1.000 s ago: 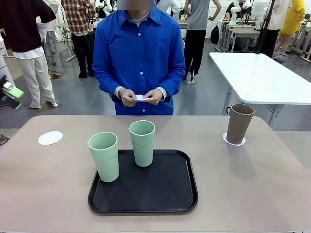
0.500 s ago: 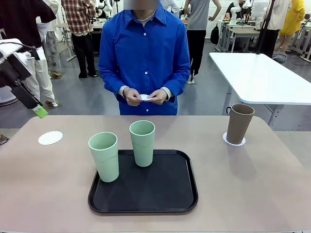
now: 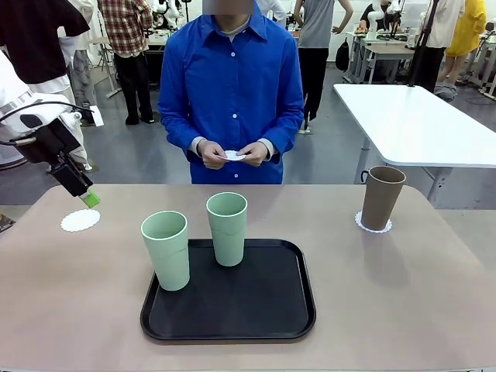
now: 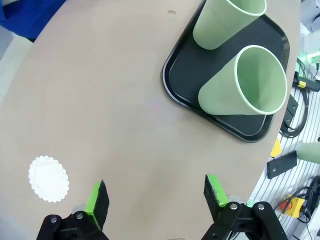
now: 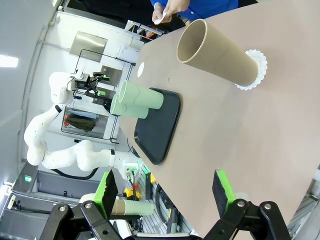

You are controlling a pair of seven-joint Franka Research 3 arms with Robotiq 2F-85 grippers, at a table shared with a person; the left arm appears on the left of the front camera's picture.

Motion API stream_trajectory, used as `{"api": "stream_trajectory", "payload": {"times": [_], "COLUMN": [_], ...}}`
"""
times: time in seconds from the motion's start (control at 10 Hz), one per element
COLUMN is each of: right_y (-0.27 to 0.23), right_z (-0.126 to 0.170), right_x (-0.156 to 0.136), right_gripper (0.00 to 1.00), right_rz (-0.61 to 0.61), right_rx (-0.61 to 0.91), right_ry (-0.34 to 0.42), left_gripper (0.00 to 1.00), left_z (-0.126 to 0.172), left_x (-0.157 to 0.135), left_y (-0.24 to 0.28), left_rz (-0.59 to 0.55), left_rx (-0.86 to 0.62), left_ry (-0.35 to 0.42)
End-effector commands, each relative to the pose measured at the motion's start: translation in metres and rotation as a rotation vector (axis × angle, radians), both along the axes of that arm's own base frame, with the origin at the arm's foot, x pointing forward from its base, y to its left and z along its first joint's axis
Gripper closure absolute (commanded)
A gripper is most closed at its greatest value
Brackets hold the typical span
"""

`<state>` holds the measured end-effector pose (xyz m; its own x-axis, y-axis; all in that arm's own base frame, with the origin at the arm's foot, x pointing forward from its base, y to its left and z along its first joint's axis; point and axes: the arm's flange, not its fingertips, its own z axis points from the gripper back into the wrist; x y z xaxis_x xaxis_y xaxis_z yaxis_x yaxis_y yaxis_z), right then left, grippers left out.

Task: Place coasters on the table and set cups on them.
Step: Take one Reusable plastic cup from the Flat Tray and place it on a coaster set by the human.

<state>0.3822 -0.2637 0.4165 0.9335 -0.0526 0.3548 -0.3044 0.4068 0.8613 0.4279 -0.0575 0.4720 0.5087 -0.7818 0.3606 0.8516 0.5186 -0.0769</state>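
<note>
**White arms, black grippers, a blue shirt**

Here's the left arm (image 3: 9, 81): a smooth white shell with a thin black cable (image 3: 39, 104) looping over the wrist. The left gripper (image 4: 155, 192) is black, with bright green pads (image 4: 96, 197) and round silver screws (image 4: 230, 206) at the knuckles. The right gripper (image 5: 165, 189) matches it: black links, green pads. And the person wears a bright blue button-up shirt (image 3: 232, 85), with white buttons and pale cuffs peeking from the sleeves.

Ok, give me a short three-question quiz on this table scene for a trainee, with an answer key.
1. True or false: the brown cup stands on a coaster.
2. How many mint green cups stand on the black tray?
3. The left gripper is: A) shut on a cup, B) open above the table near the bare coaster, C) holding a coaster.
Key: 1 true; 2 two; 3 B.
</note>
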Motion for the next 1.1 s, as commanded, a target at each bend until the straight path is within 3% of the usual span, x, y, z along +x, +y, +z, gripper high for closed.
{"api": "stream_trajectory", "payload": {"times": [0.0, 0.6, 0.8, 1.0], "right_y": [-0.001, -0.001, -0.001, -0.001], "right_z": [0.002, 0.002, 0.002, 0.002], "right_x": [-0.002, -0.002, -0.002, -0.002], "right_gripper": [0.00, 0.00, 0.00, 0.00], "right_rz": [-0.001, -0.001, -0.001, -0.001], "right_rx": [-0.015, -0.015, -0.015, -0.015], "right_ry": [0.008, 0.008, 0.008, 0.008], "left_gripper": [0.00, 0.00, 0.00, 0.00], "left_z": [0.008, 0.007, -0.009, -0.030], "left_x": [-0.003, -0.001, 0.032, 0.040], "left_y": [-0.001, -0.001, 0.027, 0.046], "left_rz": [-0.002, -0.002, -0.089, -0.161], "left_rx": [0.000, -0.003, -0.147, -0.288], "left_ry": [-0.012, -0.014, -0.006, -0.063]}}
